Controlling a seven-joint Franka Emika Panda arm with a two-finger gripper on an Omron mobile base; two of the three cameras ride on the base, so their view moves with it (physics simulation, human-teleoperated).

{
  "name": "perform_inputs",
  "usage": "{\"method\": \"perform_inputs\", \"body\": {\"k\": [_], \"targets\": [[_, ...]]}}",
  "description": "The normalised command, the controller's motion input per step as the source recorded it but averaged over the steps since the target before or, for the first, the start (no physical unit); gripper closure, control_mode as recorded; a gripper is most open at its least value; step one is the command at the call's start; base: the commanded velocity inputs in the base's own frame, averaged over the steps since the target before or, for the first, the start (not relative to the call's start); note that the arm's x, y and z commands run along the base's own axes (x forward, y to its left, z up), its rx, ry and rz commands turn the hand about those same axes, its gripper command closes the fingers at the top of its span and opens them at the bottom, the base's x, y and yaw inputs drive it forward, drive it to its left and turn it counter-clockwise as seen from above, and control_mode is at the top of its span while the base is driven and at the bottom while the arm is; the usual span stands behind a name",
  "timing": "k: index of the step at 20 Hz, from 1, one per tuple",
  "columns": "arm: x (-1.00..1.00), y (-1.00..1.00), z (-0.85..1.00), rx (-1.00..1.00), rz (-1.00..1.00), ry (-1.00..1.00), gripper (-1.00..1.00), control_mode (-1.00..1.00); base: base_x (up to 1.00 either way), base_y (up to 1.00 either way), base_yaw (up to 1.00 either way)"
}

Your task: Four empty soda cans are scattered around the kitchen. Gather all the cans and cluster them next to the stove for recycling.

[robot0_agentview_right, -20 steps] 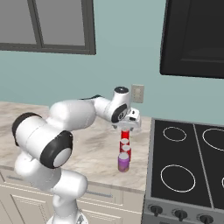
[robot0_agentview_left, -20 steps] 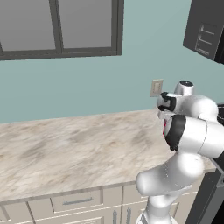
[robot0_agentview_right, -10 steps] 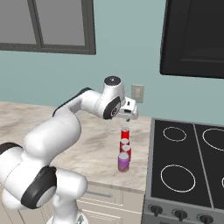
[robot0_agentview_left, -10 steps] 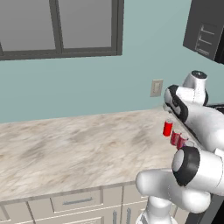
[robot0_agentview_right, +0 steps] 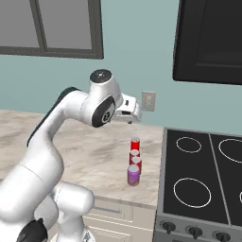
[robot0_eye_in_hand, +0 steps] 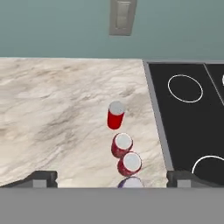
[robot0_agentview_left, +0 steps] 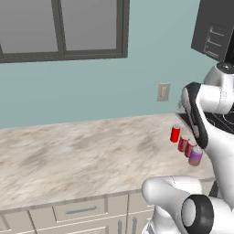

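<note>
Four cans stand upright in a row on the worktop (robot0_agentview_right: 71, 146), just beside the stove (robot0_agentview_right: 203, 179): three red cans (robot0_agentview_right: 135, 144) (robot0_agentview_right: 134, 153) (robot0_agentview_right: 137, 164) and one purple can (robot0_agentview_right: 133, 175) nearest the front edge. Judged from this layout, the gathering step is complete and no can remains to fetch. The gripper (robot0_agentview_right: 133, 115) hovers above the row, well clear of it. Its fingers (robot0_eye_in_hand: 41, 179) stand wide apart and hold nothing. The worktop is beige marble. The wall is teal, with an outlet (robot0_agentview_right: 148, 101), a window (robot0_agentview_left: 64, 29) and a black microwave (robot0_agentview_right: 210, 40).
</note>
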Motion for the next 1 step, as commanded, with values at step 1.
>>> {"method": "perform_inputs", "body": {"k": [1], "targets": [[-0.7, 0.42, 0.65, -0.05, 0.0, -0.09, -1.0, -1.0, 0.0, 0.0, 0.0]]}}
